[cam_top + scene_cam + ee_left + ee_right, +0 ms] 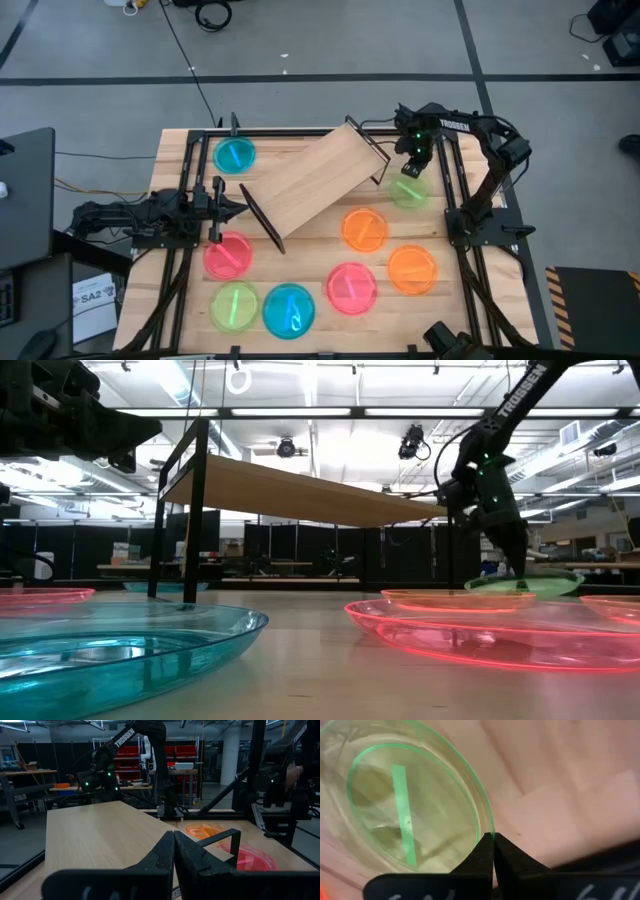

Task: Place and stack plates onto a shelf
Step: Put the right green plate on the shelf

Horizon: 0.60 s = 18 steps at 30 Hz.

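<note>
The shelf (310,180) is a light wooden board on black wire legs (190,510), standing askew across the table's middle. Several translucent plates lie flat on the table around it. My right gripper (410,172) is over the table's far right part, shut on a green plate (408,192). My left gripper (240,205) is shut and points level at the shelf's left end, just beside its wire leg (220,840). The board (100,835) stretches away beyond the fingers. My right gripper (493,840) pinches the green plate's rim (487,820) between its two fingertips, coming from above and pointing down. The plate (525,584) sits low over the table and looks slightly tilted; whether part of it rests on the wood I cannot tell. My left gripper (174,842): I cannot tell whether it touches the shelf.
A blue plate (235,155) lies at the far left. A pink (228,255), a green (235,305) and a blue plate (288,308) lie near left. A pink plate (350,288) and two orange ones (364,229) (411,268) lie right of the shelf.
</note>
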### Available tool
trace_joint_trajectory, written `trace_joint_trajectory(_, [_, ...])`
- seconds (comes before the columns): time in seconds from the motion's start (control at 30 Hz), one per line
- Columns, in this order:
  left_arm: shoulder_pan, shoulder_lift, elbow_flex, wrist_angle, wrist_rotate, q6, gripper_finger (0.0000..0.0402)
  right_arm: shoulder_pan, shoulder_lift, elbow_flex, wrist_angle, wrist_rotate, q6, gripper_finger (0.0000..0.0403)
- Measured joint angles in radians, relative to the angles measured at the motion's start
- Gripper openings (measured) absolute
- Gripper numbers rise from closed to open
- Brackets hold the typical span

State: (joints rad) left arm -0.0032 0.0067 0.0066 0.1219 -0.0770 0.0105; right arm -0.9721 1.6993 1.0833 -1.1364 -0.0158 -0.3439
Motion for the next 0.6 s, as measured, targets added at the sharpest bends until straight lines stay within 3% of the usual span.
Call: trace_joint_trajectory(0.6, [0.0, 0.0, 0.0, 0.0, 0.0, 0.0, 0.0013, -0.004, 0.0, 0.425, -0.244, 0.192, 0.005, 0.0009])
